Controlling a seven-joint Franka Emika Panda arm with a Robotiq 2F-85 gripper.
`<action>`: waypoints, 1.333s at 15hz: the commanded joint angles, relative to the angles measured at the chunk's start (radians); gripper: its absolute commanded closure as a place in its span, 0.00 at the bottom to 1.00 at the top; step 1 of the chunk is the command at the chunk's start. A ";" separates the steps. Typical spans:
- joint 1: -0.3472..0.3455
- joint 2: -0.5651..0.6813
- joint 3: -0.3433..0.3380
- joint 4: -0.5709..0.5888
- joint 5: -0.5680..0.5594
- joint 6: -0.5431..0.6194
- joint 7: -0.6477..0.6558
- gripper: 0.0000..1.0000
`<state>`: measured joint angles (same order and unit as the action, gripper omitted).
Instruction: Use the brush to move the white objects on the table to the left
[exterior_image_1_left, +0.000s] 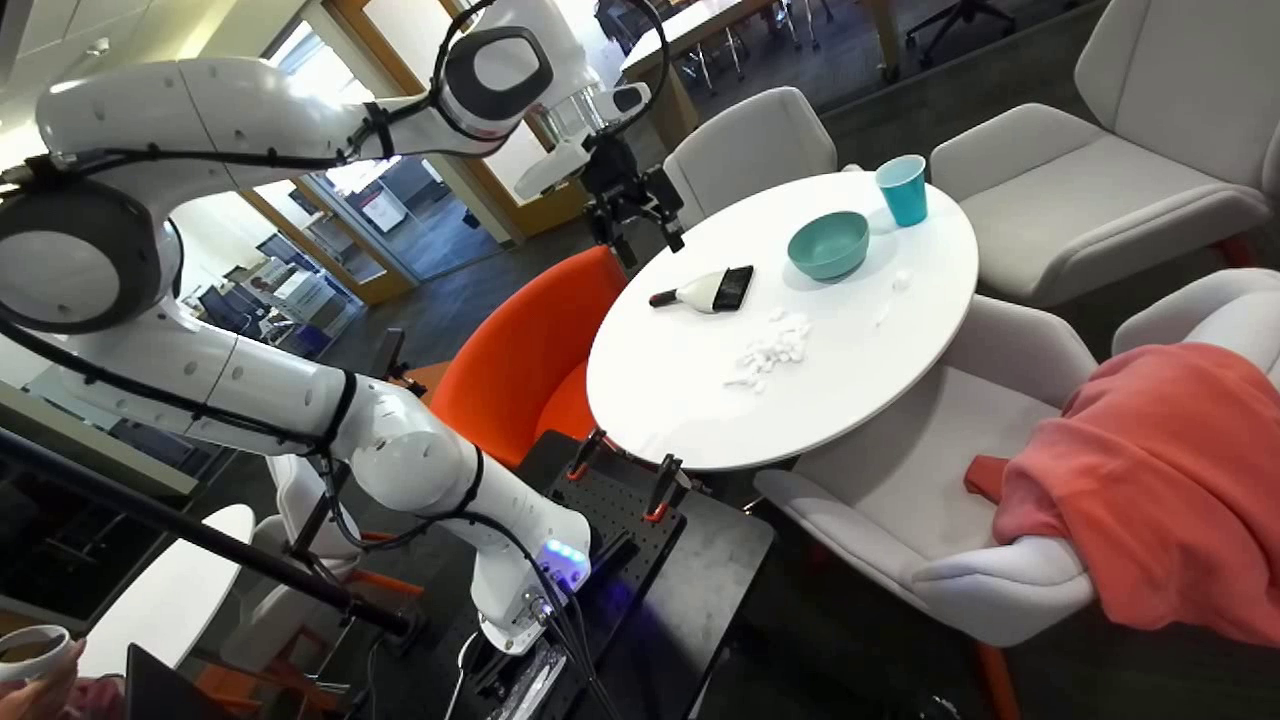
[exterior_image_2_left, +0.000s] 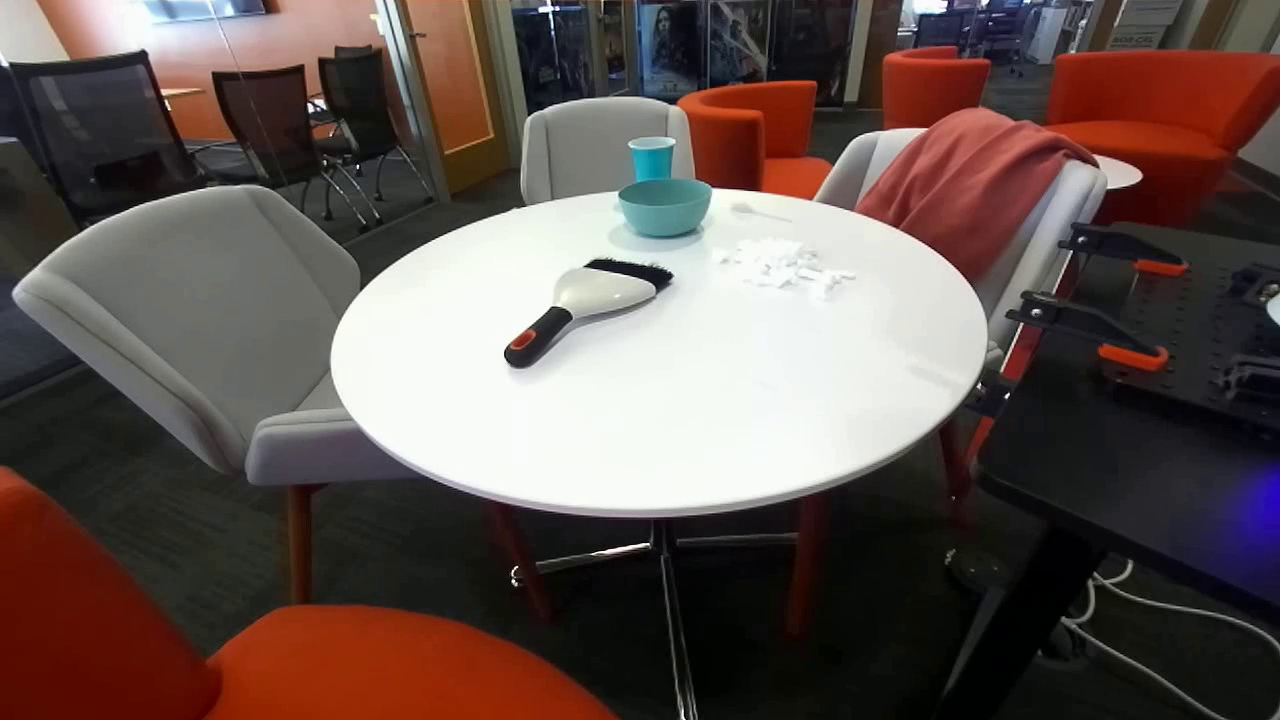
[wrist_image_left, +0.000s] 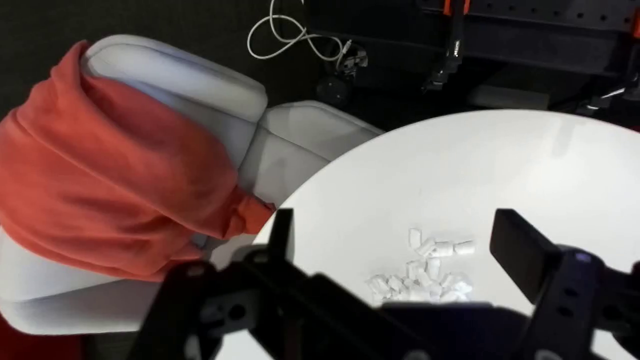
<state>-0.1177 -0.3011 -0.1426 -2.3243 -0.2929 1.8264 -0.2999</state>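
White scraps (exterior_image_1_left: 780, 348) lie clustered on the round bench (exterior_image_1_left: 680, 400), well in from its edge. Near them rests the brush (exterior_image_1_left: 700, 293), black handle toward the edge beside an orange chair (exterior_image_1_left: 520, 340). Raised higher than the bench, the hand (exterior_image_1_left: 650, 247) has its fingers spread wide.

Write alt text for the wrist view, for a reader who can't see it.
Small white pieces lie in a loose cluster on a round-edged white tabletop, framed by the open black gripper in the foreground. At left, a red cloth drapes over a pale grey chair.
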 joint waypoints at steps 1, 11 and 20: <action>0.025 0.000 0.028 0.036 0.087 -0.040 0.111 0.00; 0.137 0.050 0.209 0.110 0.402 0.010 0.550 0.00; 0.148 0.103 0.216 0.122 0.485 0.063 0.644 0.00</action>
<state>0.0225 -0.2352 0.0626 -2.2116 0.1307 1.8436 0.2742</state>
